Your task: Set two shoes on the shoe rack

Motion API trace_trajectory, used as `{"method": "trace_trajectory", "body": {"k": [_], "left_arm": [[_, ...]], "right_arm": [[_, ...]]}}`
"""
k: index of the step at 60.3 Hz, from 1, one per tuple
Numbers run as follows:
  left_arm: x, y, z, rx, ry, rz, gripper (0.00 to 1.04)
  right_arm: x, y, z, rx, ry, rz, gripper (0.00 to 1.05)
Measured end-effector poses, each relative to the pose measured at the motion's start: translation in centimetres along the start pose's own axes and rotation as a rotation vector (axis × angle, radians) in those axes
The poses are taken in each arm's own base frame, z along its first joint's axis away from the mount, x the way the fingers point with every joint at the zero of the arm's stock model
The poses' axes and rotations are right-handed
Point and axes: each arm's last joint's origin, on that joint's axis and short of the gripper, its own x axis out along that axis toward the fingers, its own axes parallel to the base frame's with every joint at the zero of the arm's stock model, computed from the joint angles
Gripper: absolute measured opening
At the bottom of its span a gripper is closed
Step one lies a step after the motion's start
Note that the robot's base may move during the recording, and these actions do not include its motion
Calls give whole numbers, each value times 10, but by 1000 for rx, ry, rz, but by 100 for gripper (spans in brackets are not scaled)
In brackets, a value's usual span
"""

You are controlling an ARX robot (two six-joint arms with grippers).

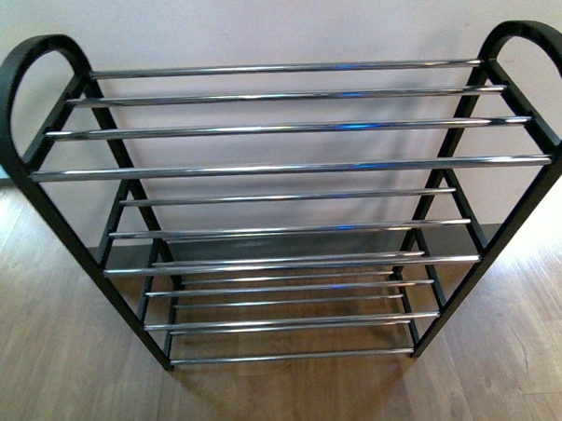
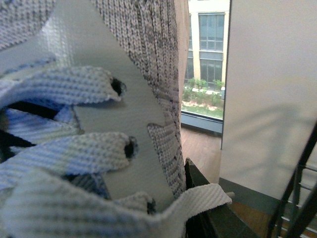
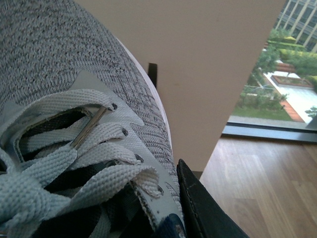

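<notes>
The shoe rack (image 1: pixel 279 169) stands against the wall in the front view, black frame with chrome bars, its shelves bare. Neither arm shows there. In the left wrist view my left gripper is shut on a grey knit sneaker (image 2: pixel 143 54) that fills the picture with its laces; one dark finger (image 2: pixel 208 198) presses its side. A bit of the rack (image 2: pixel 297 193) shows beside it. In the right wrist view my right gripper is shut on the other grey knit sneaker (image 3: pixel 49 54), one dark finger (image 3: pixel 203 208) against its side. The pale blue slides are out of view.
Wooden floor (image 1: pixel 74 378) lies in front of the rack and a pale wall (image 1: pixel 282 24) behind it. A beige wall panel (image 3: pixel 198 74) and a floor-level window (image 3: pixel 277 74) show past the right sneaker.
</notes>
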Motion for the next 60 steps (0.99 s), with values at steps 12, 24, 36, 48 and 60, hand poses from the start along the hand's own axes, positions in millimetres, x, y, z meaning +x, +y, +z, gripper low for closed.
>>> {"method": "trace_trajectory", "body": {"k": [12, 24, 36, 48, 60], "left_arm": [[0, 0, 0, 1, 0, -7, 5], [0, 0, 0, 1, 1, -7, 5], [0, 0, 0, 1, 1, -11, 5], [0, 0, 0, 1, 0, -7, 5], [0, 0, 0, 1, 1, -8, 5]], "right_arm": [[0, 0, 0, 0, 3, -3, 1], [0, 0, 0, 0, 3, -14, 1], [15, 3, 16, 69, -66, 184, 1], [60, 6, 56, 65, 9, 182, 1], [113, 22, 80, 105, 175, 162, 1]]}}
